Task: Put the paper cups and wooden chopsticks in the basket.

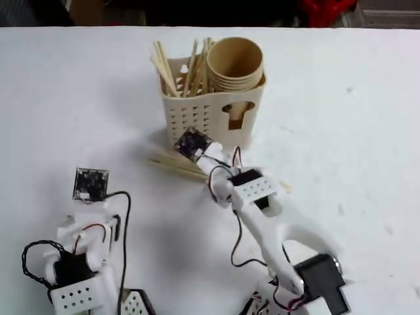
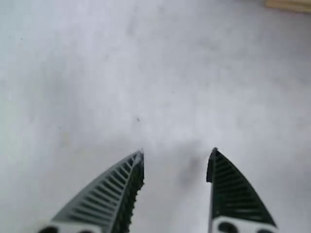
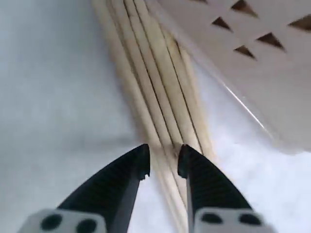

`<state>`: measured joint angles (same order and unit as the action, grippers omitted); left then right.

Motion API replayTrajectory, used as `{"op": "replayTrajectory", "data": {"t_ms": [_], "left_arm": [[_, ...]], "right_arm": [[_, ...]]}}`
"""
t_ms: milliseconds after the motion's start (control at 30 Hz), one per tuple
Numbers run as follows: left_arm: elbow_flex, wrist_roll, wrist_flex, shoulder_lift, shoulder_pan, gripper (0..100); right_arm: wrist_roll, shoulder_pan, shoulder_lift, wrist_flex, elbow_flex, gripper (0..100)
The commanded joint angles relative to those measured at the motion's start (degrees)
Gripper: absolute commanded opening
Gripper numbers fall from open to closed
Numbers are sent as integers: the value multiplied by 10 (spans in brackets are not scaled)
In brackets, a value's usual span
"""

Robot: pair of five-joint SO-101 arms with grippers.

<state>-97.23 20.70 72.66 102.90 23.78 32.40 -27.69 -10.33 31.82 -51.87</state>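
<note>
- The left gripper (image 2: 177, 152) sits at the lower left of the high view. Its jaws stand well apart over the bare white table (image 1: 354, 131) and hold nothing.
- A bundle of loose chopsticks (image 1: 172, 167) lies flat on the table at the middle of the high view, just in front of the basket (image 1: 197, 117).
- The right gripper (image 3: 164, 153) hangs over this bundle beside the basket wall. Its jaws are a narrow gap apart, with the sticks running under and between the tips; I cannot tell if they touch the wood.
- More chopsticks (image 1: 176, 67) stand tilted in the left part of the basket, at upper middle.
- A stack of paper cups (image 1: 235, 60) stands upright in its right part.
</note>
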Motion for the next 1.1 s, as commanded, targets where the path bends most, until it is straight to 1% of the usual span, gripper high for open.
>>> {"op": "replayTrajectory", "data": {"t_ms": [0, 200, 300, 367, 467, 633, 700, 833, 967, 1067], "left_arm": [[2, 2, 1, 2, 3, 219], [2, 2, 1, 2, 3, 219], [2, 2, 1, 2, 3, 219], [2, 2, 1, 2, 3, 219], [2, 2, 1, 2, 3, 219], [2, 2, 1, 2, 3, 219], [2, 2, 1, 2, 3, 219], [2, 2, 1, 2, 3, 219], [2, 2, 1, 2, 3, 219], [2, 2, 1, 2, 3, 219]], "right_arm": [[-7, 7, 15, -8, 20, 105], [-7, 7, 36, -5, 20, 97], [-6, 6, 31, 18, 19, 15], [4, -3, 31, 49, 20, 26], [29, -30, 30, 88, 20, 17], [33, -58, 26, 104, 18, 17], [33, -62, 6, 105, 9, 17], [69, -65, -61, 105, -33, 17], [73, -60, -131, 106, -69, 17], [68, -47, -176, 119, -63, 22]]}}
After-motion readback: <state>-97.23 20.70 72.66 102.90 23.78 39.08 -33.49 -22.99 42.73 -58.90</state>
